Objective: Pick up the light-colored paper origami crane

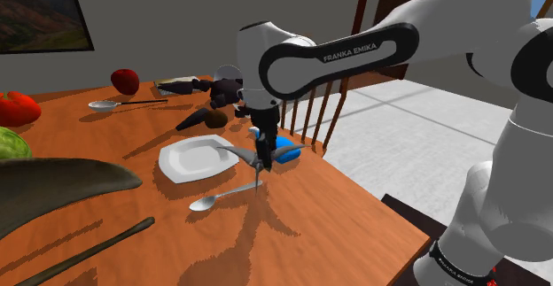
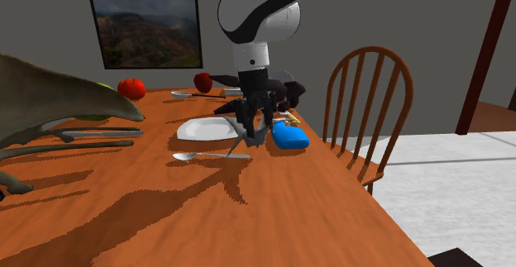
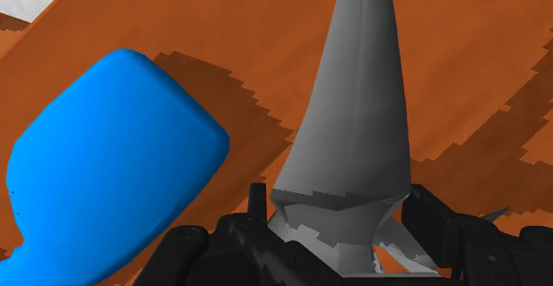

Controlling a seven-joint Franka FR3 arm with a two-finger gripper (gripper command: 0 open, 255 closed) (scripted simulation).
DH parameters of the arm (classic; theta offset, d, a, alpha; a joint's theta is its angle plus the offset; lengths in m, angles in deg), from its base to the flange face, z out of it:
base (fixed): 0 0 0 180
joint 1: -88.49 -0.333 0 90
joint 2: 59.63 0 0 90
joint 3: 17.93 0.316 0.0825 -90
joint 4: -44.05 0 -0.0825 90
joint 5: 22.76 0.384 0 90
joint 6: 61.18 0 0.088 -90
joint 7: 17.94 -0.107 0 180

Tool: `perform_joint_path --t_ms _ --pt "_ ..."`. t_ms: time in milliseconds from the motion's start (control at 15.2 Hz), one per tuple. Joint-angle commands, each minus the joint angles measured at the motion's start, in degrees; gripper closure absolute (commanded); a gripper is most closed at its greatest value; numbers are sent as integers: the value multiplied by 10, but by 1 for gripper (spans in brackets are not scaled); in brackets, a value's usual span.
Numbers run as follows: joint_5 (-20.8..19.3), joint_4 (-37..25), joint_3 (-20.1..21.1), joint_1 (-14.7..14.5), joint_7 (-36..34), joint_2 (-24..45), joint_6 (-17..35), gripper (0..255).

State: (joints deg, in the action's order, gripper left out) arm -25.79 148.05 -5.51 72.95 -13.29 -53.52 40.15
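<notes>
The jaws were clamped on the grey crane [image 1: 255,174] at centre frame in the shoulder view, a blue block [image 1: 287,145] just right, a white plate [image 1: 189,159] left

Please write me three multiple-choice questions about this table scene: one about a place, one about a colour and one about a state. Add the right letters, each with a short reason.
1. Where does the blue object lie, relative to the white plate?
A) on the plate
B) on the table, between plate and chair
C) on the floor

2. What colour is the origami crane?
A) red
B) grey
C) green

3. What state is the pincer in?
A) open, away from the crane
B) shut on nothing
C) shut on the crane

Answers:
1 B: it rests on the wood beside the plate, on the chair's side.
2 B: it is drawn plain grey.
3 C: in the wrist view the fingers clasp the crane's base.
</notes>
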Motion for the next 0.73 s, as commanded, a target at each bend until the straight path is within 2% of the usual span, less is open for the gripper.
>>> perform_joint_path --t_ms 0,528,660 --pt "0 -13 0 0 1 -1 -14 255" --pt "2 -68 0 0 4 -6 -74 255" --pt "2 -69 0 0 4 -6 -75 255"
